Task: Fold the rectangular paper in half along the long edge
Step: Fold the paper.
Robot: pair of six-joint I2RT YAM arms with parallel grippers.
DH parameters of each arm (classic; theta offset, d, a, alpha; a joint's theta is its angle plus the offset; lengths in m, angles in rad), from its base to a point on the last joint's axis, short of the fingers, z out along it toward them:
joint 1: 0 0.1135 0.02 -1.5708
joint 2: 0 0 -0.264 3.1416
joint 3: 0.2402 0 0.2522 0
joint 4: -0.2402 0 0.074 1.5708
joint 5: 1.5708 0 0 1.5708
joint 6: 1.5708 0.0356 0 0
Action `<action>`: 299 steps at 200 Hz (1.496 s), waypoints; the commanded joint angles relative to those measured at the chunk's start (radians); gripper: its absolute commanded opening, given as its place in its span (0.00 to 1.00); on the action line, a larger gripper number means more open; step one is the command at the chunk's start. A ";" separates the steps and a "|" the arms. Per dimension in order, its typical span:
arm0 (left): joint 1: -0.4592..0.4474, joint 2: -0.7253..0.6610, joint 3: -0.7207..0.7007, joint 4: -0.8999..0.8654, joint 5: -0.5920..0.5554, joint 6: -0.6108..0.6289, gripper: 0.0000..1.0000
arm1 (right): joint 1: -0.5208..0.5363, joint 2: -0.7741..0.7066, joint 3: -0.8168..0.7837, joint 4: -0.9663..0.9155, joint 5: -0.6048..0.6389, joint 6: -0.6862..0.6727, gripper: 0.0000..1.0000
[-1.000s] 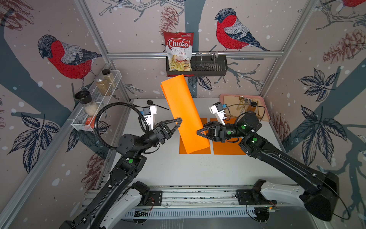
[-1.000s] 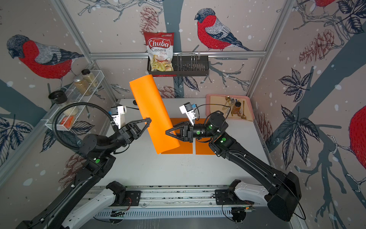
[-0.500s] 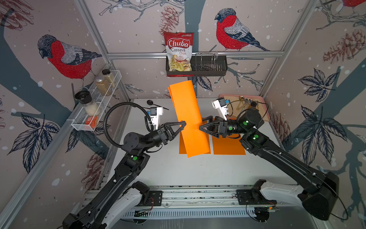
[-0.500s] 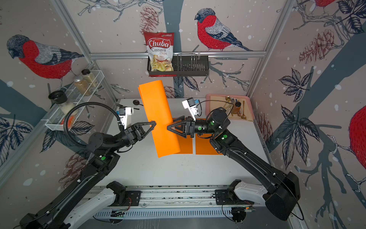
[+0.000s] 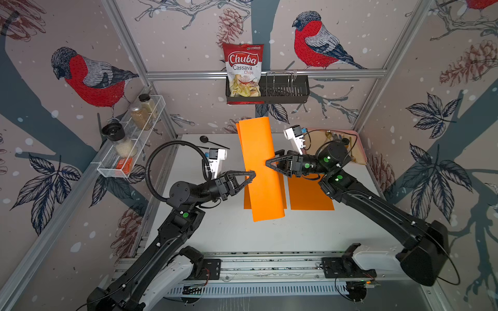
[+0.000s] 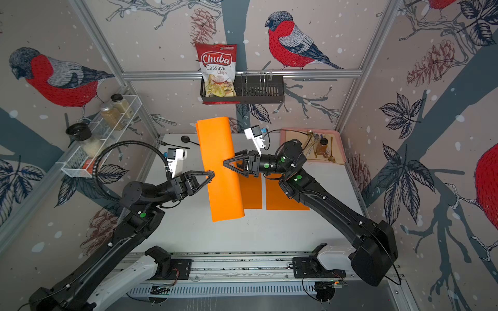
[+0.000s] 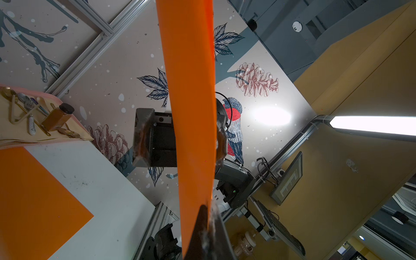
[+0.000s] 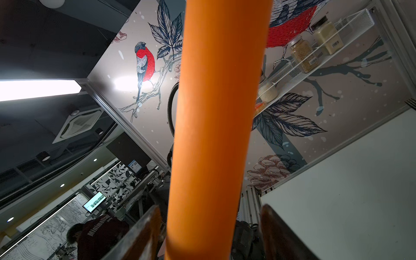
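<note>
Left end effector [image 5: 252,174] pinches the upheld orange paper [image 5: 265,194]; right end effector [image 5: 269,163] straddles its other side, jaws wide

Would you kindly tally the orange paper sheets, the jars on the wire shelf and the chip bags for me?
Sheets: 3
Shelf jars: 3
Chip bags: 1
Total: 7
</note>
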 commanded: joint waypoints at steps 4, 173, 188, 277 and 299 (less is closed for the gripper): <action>-0.001 0.004 -0.002 0.038 0.015 0.000 0.00 | 0.000 0.001 0.004 0.077 0.010 0.027 0.67; -0.002 0.008 -0.002 0.000 -0.003 0.017 0.10 | 0.022 -0.014 0.016 -0.005 0.064 -0.023 0.30; -0.002 0.008 0.000 -0.003 -0.003 0.019 0.14 | 0.023 -0.013 0.021 -0.023 0.073 -0.035 0.29; -0.002 0.003 0.007 -0.027 -0.005 0.033 0.15 | 0.025 -0.014 0.020 -0.047 0.090 -0.050 0.26; -0.002 -0.001 0.007 -0.028 -0.008 0.036 0.10 | 0.023 -0.017 0.018 -0.046 0.091 -0.047 0.26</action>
